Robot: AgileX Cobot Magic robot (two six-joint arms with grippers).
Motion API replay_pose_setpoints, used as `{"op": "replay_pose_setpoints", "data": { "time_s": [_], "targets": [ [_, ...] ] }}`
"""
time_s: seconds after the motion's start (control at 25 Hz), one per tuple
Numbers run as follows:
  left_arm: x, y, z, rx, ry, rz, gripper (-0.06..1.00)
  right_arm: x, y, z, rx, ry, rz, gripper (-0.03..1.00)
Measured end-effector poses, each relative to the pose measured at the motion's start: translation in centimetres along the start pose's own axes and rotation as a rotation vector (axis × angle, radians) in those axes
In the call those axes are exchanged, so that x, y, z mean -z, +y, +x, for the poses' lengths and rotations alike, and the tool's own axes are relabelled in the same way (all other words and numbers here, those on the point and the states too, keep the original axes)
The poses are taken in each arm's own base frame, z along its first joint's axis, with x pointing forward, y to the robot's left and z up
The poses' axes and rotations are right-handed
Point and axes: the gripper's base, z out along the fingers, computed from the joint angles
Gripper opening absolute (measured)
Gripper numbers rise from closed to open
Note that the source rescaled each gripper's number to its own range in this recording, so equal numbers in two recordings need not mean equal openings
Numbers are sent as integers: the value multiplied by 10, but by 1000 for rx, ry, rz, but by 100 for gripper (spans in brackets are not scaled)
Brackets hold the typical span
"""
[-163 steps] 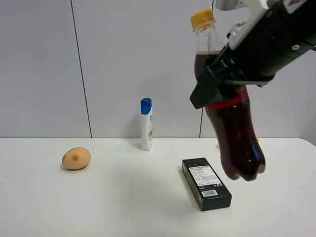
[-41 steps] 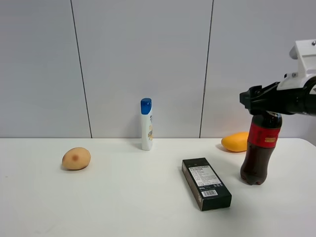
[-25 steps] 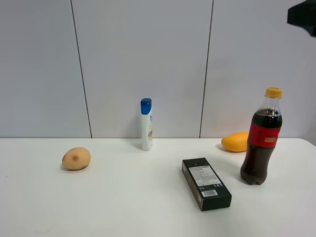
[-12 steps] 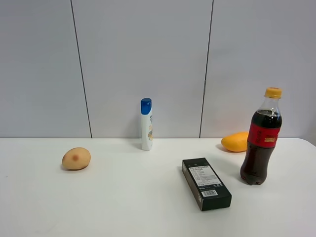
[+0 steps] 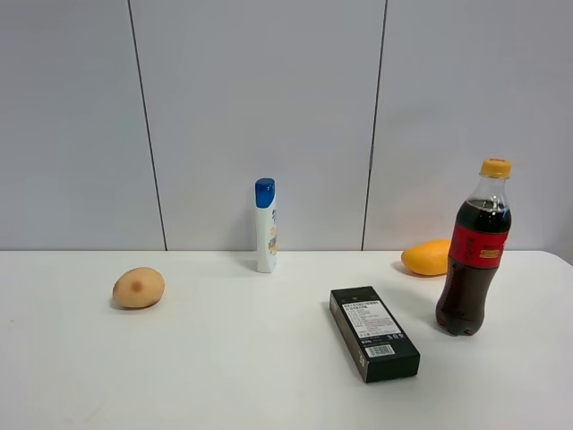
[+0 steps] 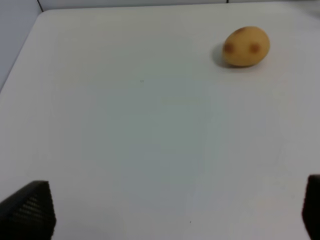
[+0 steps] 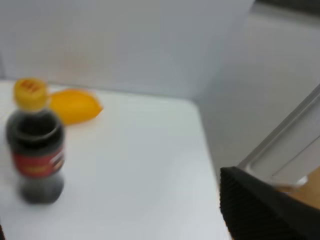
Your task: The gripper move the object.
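Note:
The cola bottle (image 5: 471,255), dark with a red label and a yellow-orange cap, stands upright on the white table (image 5: 233,358) at the right, free of any gripper. It also shows in the right wrist view (image 7: 36,145), blurred. Neither gripper shows in the exterior high view. My right gripper (image 7: 112,212) is open and empty, well back from the bottle, with one black finger (image 7: 260,210) showing. My left gripper (image 6: 170,207) is open and empty above bare table, its fingertips (image 6: 29,210) at the picture's corners.
A black box (image 5: 373,332) lies left of the bottle. An orange mango (image 5: 428,258) lies behind the bottle and shows in the right wrist view (image 7: 75,106). A white bottle with a blue cap (image 5: 266,225) stands at the back. A potato (image 5: 139,288) lies at the left (image 6: 245,46).
The right gripper carried the bottle through the air, set it down at the right, let go and rose out of the exterior view. In the last half second nothing on the table moved.

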Motion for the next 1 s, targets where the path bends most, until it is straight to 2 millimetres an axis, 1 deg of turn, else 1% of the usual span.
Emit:
{"op": "replay_pose_setpoints", "data": {
  "time_s": [0.08,0.16,0.28,0.32,0.36,0.4,0.44,0.52,0.56,0.76,0.84,0.92,1.0],
  "targets": [
    [0,0,0,0,0,0,100,5,2,7,-18,51,-17,58],
    [0,0,0,0,0,0,100,15,2,12,-39,72,-18,58],
    [0,0,0,0,0,0,100,35,3,22,-99,82,-27,59],
    [0,0,0,0,0,0,100,40,3,27,-118,96,-31,62],
    [0,0,0,0,0,0,100,46,4,31,-135,108,-32,69],
    [0,0,0,0,0,0,100,52,4,35,-143,122,-32,80],
    [0,0,0,0,0,0,100,56,4,39,-153,133,-29,88],
    [0,0,0,0,0,0,100,63,4,46,-162,167,-21,95],
    [0,0,0,0,0,0,100,65,4,48,-168,170,-20,97],
    [0,0,0,0,0,0,100,80,3,54,-174,116,-14,99],
    [0,0,0,0,0,0,100,86,4,59,-175,91,-11,99],
    [0,0,0,0,0,0,100,87,6,70,-175,89,-11,99],
    [0,0,0,0,0,0,100,85,9,87,-175,95,-13,100]
  ]
}}
